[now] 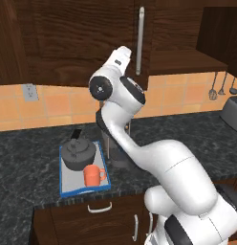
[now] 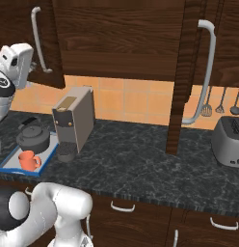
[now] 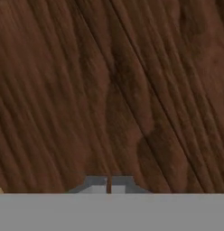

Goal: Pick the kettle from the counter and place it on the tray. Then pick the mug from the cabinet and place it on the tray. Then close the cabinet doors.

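The kettle sits on the tray, toward its back end, and the orange mug stands just in front of it on the same tray, handle pointing to the right in the left base view. The tray rests on the dark speckled counter near the front edge, just beside the beige coffee machine. Up above, the arm reaches to the wall cabinet, with its white hand right up against a door. In the hand view the gripper shows its two fingertips pressed together with barely a sliver between them, holding nothing, and dark wood grain sits directly in front of them. In the right base view, the left door stands swung out at an angle beside the arm's hand, its silver bar handle facing the room, and the right door stands open edge-on, with its long curved handle sticking out. Off to the right on the counter is a grey toaster, with utensils hanging on the orange tiled wall behind it.
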